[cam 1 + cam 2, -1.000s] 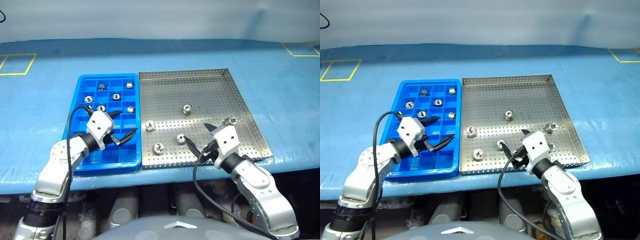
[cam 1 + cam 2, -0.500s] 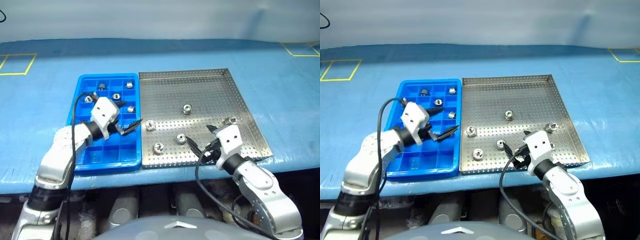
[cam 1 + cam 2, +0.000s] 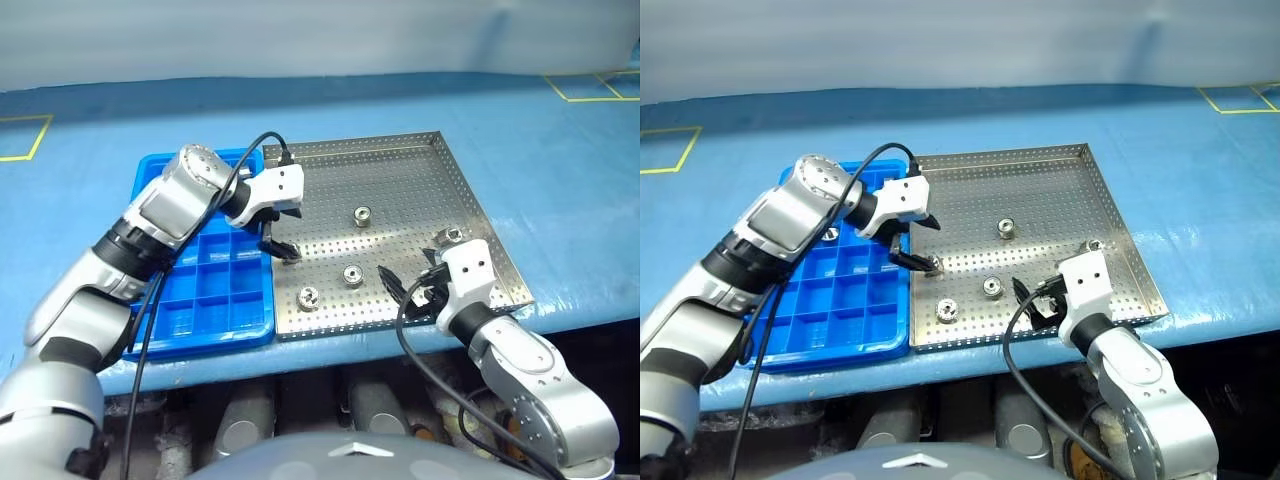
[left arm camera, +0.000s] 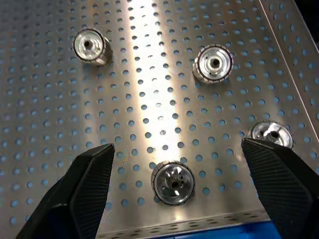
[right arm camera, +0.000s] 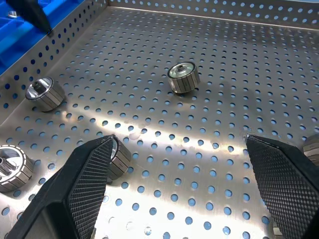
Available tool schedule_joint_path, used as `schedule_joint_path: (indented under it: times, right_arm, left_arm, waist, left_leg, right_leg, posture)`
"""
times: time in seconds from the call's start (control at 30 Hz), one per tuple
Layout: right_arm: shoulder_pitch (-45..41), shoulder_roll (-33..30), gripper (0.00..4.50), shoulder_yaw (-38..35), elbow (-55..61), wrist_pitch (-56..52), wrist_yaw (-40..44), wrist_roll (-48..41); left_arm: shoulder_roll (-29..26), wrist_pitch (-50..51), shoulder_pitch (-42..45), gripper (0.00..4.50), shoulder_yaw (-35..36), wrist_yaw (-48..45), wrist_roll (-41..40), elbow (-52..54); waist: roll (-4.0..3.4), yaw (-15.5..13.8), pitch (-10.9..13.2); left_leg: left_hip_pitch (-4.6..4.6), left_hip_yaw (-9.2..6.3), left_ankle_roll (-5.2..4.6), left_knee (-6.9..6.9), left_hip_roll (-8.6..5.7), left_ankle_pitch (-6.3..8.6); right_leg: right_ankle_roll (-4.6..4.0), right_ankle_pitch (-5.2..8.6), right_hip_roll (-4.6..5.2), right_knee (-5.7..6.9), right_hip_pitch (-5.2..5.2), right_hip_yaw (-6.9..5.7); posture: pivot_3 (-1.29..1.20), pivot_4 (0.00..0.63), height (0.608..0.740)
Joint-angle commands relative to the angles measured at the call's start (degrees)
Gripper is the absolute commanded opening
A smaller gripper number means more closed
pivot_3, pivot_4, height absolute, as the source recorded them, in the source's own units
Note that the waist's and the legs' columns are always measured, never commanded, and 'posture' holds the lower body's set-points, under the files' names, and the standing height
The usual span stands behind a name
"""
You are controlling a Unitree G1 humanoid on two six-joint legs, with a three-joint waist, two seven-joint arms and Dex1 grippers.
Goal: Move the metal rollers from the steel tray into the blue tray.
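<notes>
Steel tray (image 3: 400,180): perforated sheet metal, low raised rim; landmark for all entries.
Blue tray (image 3: 215,290): gridded plastic, touching the steel tray's left rim.
Left gripper (image 3: 279,244): fingers spread wide, over the steel tray's left edge, pointing down; the nearer arm to the target roller.
Right gripper (image 3: 408,288): fingers spread, empty, at the tray's near right corner.
Metal rollers: short shiny cylinders standing on end, scattered on the tray floor; nearest roller (image 4: 173,182) lies centred between the left fingers, just ahead.

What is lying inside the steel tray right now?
Six metal rollers lie loose on the steel tray, one directly below the open left gripper. The right gripper covers part of the near floor.
</notes>
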State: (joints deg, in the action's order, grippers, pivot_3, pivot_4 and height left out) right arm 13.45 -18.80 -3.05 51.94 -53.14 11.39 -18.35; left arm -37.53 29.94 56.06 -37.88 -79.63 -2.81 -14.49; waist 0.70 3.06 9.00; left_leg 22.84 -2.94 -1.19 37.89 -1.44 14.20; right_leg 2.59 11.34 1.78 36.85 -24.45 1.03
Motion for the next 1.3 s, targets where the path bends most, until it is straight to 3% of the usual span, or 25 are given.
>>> schedule_joint_path:
  times: [0.03, 0.3, 0.53, 0.63, 0.83, 0.87, 1.13, 1.3]
  right_arm:
    - [0.96, 0.9, 4.5, 0.02, 3.02, 0.81, -1.53, 0.29]
    - [2.54, 1.34, 4.5, 0.56, 3.88, 1.43, -2.98, 0.65]
    - [2.9, 1.09, 4.5, 0.81, 4.09, 1.89, -3.27, 1.06]
    - [2.92, 1.28, 4.5, 1.23, 4.09, 2.14, -3.4, 1.52]
    - [3.12, 1.49, 4.5, 1.19, 4.11, 2.64, -3.57, 2.12]
    - [3.11, 1.48, 4.5, 1.18, 4.07, 2.71, -3.56, 2.22]
    - [0.91, 0.72, 4.5, 1.88, 3.26, 2.93, -2.86, 2.5]
    - [-2.77, 0.4, 4.5, 4.55, 2.07, 2.17, -2.28, 2.22]
  left_arm:
    - [1.69, -5.16, 3.27, 4.47, -3.17, -4.54, 5.3, -6.78]
    - [7.97, -12.78, 3.99, 4.47, -3.68, -2.88, 12.47, -17.84]
    - [9.92, -17.91, 4.28, 4.47, -6.52, -4.54, 19.16, -20.76]
    - [11.07, -19.61, 4.73, 3.85, -7.58, -4.93, 21.6, -22.84]
    - [12.68, -22.11, 5.31, 1.9, -6.22, -4.23, 23.49, -25.74]
    - [13.06, -22.27, 5.49, 1.78, -5.58, -3.8, 23.46, -26.14]
    - [18.97, -12.35, 7.63, 1.78, 14.06, 10.17, 12.27, -21.63]
    - [16.01, -6.24, 0.5, 1.78, 24.09, 17.93, 7.85, -6.23]
  waist:
    - [0.0, 0.25, 0.0]
    - [0.01, 1.36, 0.0]
    - [0.0, 2.36, -0.01]
    - [0.0, 2.53, -0.01]
    - [-0.01, 2.52, -0.03]
    - [-0.02, 2.48, -0.03]
    - [0.01, 1.99, -0.01]
    - [-0.04, 2.29, -0.02]
  left_leg:
    - [0.04, 0.0, 0.0, 0.0, 0.0, 0.0]
    - [0.05, 0.04, -0.03, 0.16, 0.13, 0.02]
    - [-0.02, 0.11, -0.04, 0.17, 0.16, 0.02]
    - [-0.06, 0.13, -0.04, 0.16, 0.18, 0.02]
    - [-0.11, 0.22, -0.05, 0.17, 0.34, 0.03]
    - [-0.11, 0.24, -0.06, 0.18, 0.34, 0.03]
    - [0.16, 0.21, -0.23, 0.47, 0.23, 0.13]
    - [0.1, 0.32, -0.29, 0.37, 0.24, 0.17]
  right_leg:
    - [0.0, 0.0, -0.03, 0.0, -0.02, 0.02]
    - [0.07, -0.04, -0.02, 0.01, -0.05, 0.31]
    - [0.16, -0.09, -0.12, 0.07, -0.05, 0.42]
    - [0.16, -0.1, -0.2, 0.11, -0.06, 0.45]
    - [0.14, -0.09, -0.24, 0.11, -0.03, 0.54]
    - [0.15, -0.09, -0.24, 0.1, -0.03, 0.57]
    - [0.5, -0.29, -0.16, 0.0, -0.08, 0.67]
    - [0.52, -0.31, -0.17, 0.01, -0.13, 0.84]
  posture:
    - [-0.12, 0.15, 0.74]
    - [-0.15, 0.15, 0.74]
    - [-0.16, 0.15, 0.74]
    - [-0.17, 0.15, 0.74]
    - [-0.18, 0.15, 0.74]
    - [-0.18, 0.15, 0.74]
    - [-0.13, 0.15, 0.74]
    - [-0.08, 0.15, 0.74]
